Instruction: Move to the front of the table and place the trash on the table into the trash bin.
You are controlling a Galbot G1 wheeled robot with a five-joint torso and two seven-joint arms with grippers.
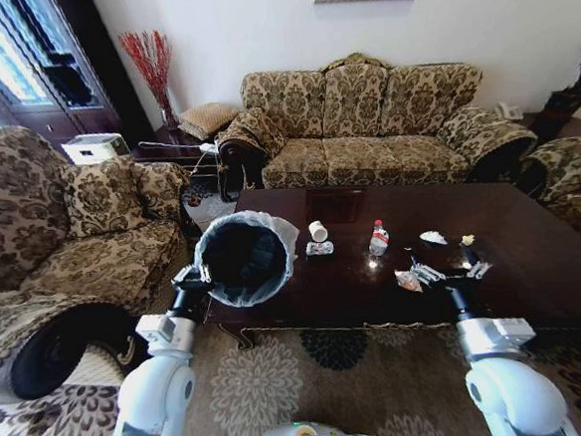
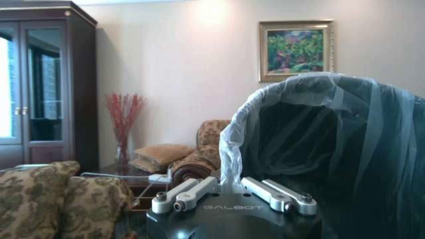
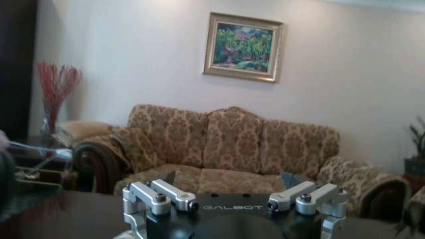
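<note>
Left pincer [image 1: 194, 277] gripping liner-wrapped round black bin [image 1: 241, 258], glossy table [image 1: 532, 251]

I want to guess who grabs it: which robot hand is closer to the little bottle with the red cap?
The right. The right gripper hovers over the table just to the bottle's right, fingers open. The left gripper holds the trash bin at the table's left end, farther away.
</note>
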